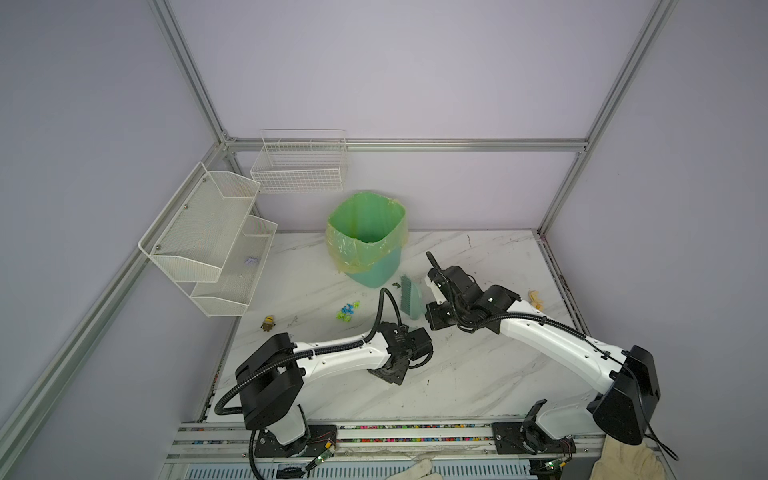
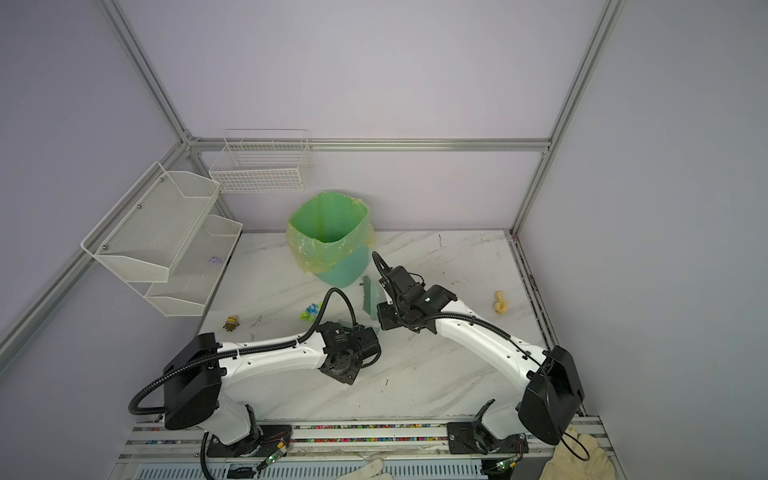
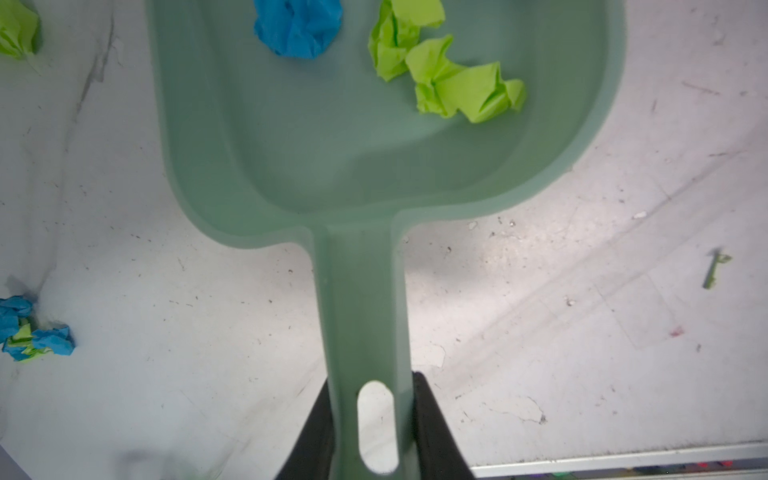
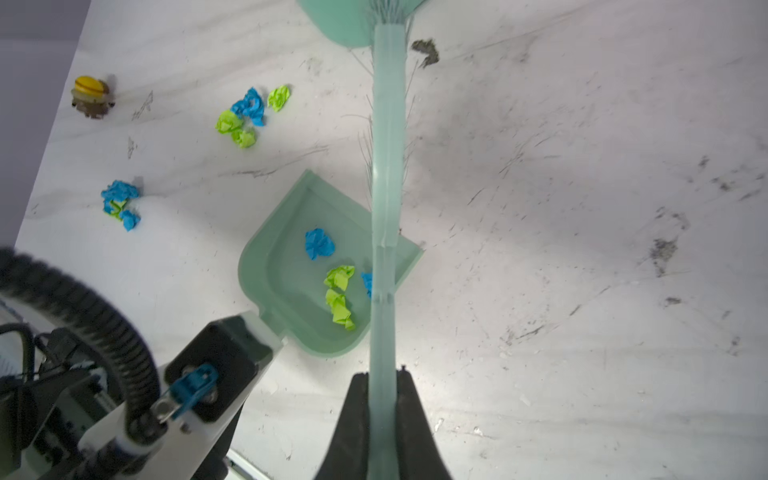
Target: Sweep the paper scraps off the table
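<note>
Paper scraps (image 3: 457, 83): several sat in the dustpan (image 3: 374, 166), its handle clamped by the left gripper (image 3: 374, 399). Right gripper (image 4: 382, 386) was clamped on the brush (image 4: 388, 166), long axis pointing away. Farther left, two loose clusters (image 4: 245, 116) lay on the counter (image 4: 582, 249) beside the pan's wall, not its mouth; left arm nearer.

We find open table (image 1: 478, 374) across the front and right. A bin (image 1: 365, 241) blocks the back, and wire shelves (image 1: 208, 241) overhang the left edge. In the middle, a dustpan (image 4: 282, 270), brush (image 1: 411, 301) and paper scraps (image 1: 347, 311) crowd the way; a toy figure (image 1: 269, 323) stands further left.
</note>
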{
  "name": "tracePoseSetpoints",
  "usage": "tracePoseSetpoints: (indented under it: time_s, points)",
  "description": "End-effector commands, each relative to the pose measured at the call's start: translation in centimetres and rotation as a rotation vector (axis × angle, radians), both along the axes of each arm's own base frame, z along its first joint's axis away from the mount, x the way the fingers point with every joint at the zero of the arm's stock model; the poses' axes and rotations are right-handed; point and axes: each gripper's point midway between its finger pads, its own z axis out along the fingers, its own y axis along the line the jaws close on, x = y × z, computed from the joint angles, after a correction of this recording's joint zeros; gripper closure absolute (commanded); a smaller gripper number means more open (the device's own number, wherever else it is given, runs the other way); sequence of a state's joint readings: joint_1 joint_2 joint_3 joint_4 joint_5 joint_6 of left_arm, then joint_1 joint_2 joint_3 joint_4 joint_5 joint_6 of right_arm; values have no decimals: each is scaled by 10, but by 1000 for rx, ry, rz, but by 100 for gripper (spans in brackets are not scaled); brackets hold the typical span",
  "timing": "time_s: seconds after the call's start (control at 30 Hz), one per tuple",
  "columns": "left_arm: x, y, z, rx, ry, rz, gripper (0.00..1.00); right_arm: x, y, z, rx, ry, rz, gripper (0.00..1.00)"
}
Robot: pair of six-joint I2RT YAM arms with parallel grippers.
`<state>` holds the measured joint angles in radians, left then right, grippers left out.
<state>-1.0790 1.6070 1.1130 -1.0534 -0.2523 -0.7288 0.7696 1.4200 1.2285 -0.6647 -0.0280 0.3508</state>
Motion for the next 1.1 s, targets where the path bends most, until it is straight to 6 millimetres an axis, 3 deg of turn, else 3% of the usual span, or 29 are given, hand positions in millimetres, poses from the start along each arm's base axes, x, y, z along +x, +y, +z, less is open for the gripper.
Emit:
tracePoseSetpoints:
  time_s: [0.0, 0.37, 0.8, 1.07]
  points:
    - [4, 6, 4, -25, -46, 9, 100, 27, -12, 15, -15, -88, -108, 100]
    - [9, -7, 19, -109, -76, 36, 100, 45, -32, 18, 57, -140, -223, 100]
    - [17, -25, 62, -240, -131, 36, 100, 67, -61, 6, 92, -117, -308, 100]
    - [24, -26, 88, -267, -189, 24, 100, 71, -70, 18, 127, -145, -334, 100]
